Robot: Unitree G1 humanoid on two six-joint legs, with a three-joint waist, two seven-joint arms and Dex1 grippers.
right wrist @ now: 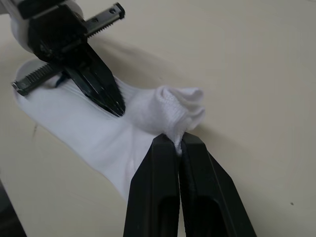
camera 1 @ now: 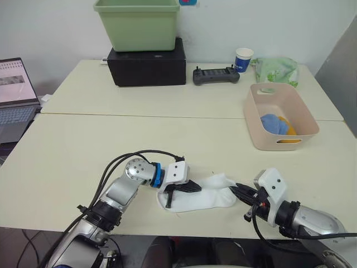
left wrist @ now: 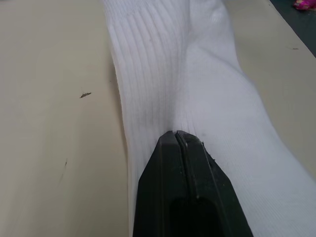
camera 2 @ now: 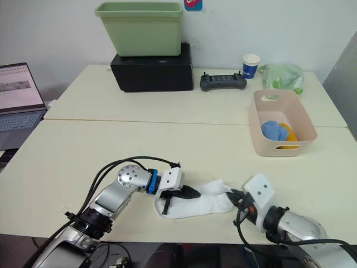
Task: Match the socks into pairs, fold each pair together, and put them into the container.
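A white sock (camera 1: 209, 196) lies flat near the table's front edge, and I cannot tell whether a second one lies under it. My left gripper (camera 1: 193, 187) is shut on its ribbed middle, with the fingertips (left wrist: 176, 134) pressed together on a crease. My right gripper (right wrist: 178, 140) is shut on the bunched end of the sock (right wrist: 173, 106), facing the left one from the other side. The pink container (camera 1: 252, 120) stands at the right. A light blue sock bundle (camera 1: 273, 124) and a mustard-orange one (camera 1: 290, 133) lie inside it.
At the back stands a green bin (camera 1: 138, 22) on a black box (camera 1: 148, 64). To its right are a black controller (camera 1: 216, 75), a paper cup (camera 1: 244, 58) and a pale green bag (camera 1: 277, 70). An open laptop (camera 1: 14, 95) sits at the far left.
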